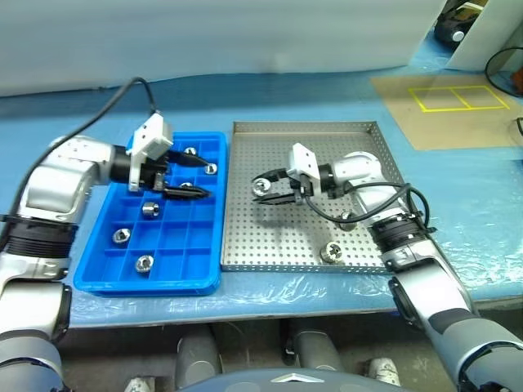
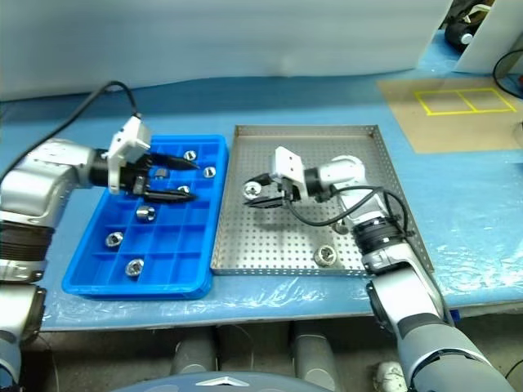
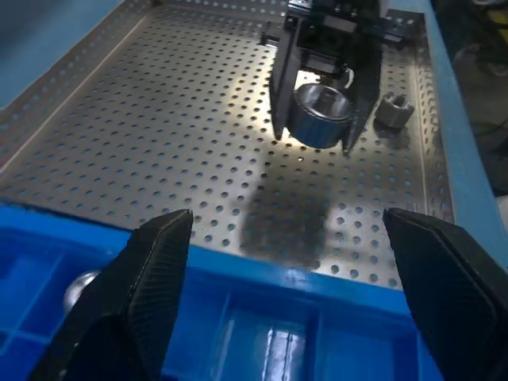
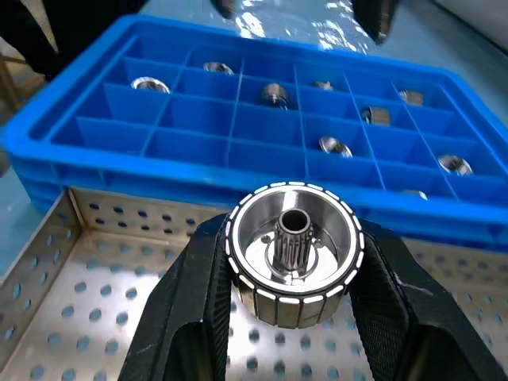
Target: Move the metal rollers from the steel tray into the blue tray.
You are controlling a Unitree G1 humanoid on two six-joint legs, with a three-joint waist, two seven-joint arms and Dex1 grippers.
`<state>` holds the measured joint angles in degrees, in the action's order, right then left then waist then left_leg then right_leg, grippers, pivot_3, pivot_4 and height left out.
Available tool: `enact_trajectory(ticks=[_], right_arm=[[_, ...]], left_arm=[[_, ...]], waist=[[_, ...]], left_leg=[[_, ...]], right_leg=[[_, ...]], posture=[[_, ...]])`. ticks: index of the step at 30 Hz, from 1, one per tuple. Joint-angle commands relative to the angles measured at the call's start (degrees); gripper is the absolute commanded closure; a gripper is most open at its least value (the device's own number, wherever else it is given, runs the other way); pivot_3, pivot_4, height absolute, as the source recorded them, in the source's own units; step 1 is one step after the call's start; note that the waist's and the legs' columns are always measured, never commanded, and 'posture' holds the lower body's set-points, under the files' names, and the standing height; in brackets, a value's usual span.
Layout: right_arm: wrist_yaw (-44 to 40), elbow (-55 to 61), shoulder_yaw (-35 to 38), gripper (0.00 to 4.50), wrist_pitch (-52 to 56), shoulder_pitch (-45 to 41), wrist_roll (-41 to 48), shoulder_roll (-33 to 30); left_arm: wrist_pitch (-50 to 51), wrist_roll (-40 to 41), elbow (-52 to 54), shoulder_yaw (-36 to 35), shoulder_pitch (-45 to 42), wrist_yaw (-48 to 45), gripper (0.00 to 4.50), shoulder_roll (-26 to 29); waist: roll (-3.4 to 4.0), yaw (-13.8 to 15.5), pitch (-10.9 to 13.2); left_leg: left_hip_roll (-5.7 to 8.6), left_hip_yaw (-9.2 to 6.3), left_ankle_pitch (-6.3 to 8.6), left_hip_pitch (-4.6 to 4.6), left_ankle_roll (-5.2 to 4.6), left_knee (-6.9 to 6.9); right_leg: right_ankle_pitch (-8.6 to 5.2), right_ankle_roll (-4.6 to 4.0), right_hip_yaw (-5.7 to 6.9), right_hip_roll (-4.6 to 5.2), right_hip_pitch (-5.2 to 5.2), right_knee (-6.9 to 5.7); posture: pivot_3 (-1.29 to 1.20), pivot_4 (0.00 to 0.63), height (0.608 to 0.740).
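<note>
From the head cameras, a steel tray (image 1: 245, 245) with a perforated floor sits beside a blue tray (image 1: 98, 273) on a blue-covered table (image 1: 327, 73). The right gripper (image 1: 268, 190) hangs above the steel tray's middle, pointing toward the blue tray, its two black fingers clamped on one metal roller (image 1: 261, 186) lifted clear of the floor. Another loose roller (image 1: 333, 251) lies near the steel tray's near edge, beside the right forearm. The left gripper (image 1: 186, 174) hovers over the blue tray, pointing toward the steel tray, fingers spread apart and holding nothing; several rollers (image 1: 145, 263) rest in separate compartments below it. In the left wrist view, its own fingers (image 3: 151, 270) stand wide apart over the blue tray's rim, facing the right gripper and its held roller. In the right wrist view, the roller (image 4: 294, 254) is pinched between both fingers, open face and centre post toward the camera, with the blue tray beyond.
</note>
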<state>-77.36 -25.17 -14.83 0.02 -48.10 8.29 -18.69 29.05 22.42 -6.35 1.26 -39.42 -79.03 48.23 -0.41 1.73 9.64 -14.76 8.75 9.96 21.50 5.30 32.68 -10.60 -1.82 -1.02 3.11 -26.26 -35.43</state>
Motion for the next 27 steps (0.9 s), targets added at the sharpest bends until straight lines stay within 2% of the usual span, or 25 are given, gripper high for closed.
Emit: enact_trajectory(ticks=[1,9,16,24,27], right_arm=[[0.88,-5.59,-0.07,2.8,-4.8,-4.98,-0.22,3.96],[3.93,-27.1,0.39,2.8,-17.64,-13.21,-4.63,11.51],[6.37,-35.03,0.41,2.8,-22.12,-13.86,-7.46,16.35],[7.62,-39.04,0.87,2.8,-24.08,-13.85,-9.98,16.86],[7.91,-39.88,1.1,1.79,-24.97,-13.85,-10.61,16.34]], left_arm=[[-0.1,0.36,1.76,-4.75,2.42,2.67,0.42,3.1],[5.07,4.4,11.81,-12.1,12.54,7.88,0.42,6.33],[7.27,6.45,16.65,-14.4,17.32,11.1,0.42,7.01],[7.45,7.64,16.79,-13.63,16.98,12.14,0.42,7.45],[7.33,7.73,16.79,-12.85,16.52,12.31,0.42,7.21]], waist=[[0.01,0.02,0.01],[0.03,2.26,0.03],[0.04,3.76,0.04],[0.05,4.04,0.04],[0.05,3.99,0.04]], left_leg=[[0.0,0.0,-0.01,0.0,0.02,-0.02],[-0.04,-0.14,-0.05,0.25,0.1,-0.26],[-0.17,-0.25,-0.16,0.4,0.29,-0.33],[-0.21,-0.3,-0.18,0.39,0.31,-0.28],[-0.22,-0.31,-0.2,0.37,0.35,-0.29]], right_leg=[[0.0,-0.01,0.0,0.0,-0.03,-0.01],[-0.15,-0.23,0.39,0.12,-0.15,0.07],[-0.23,-0.36,0.85,0.14,-0.17,0.05],[-0.23,-0.36,0.87,0.17,-0.14,-0.13],[-0.23,-0.36,0.86,0.16,-0.15,-0.18]], posture=[[0.06,0.15,0.74],[0.17,0.15,0.74],[0.21,0.15,0.74],[0.19,0.15,0.74],[0.19,0.15,0.74]])
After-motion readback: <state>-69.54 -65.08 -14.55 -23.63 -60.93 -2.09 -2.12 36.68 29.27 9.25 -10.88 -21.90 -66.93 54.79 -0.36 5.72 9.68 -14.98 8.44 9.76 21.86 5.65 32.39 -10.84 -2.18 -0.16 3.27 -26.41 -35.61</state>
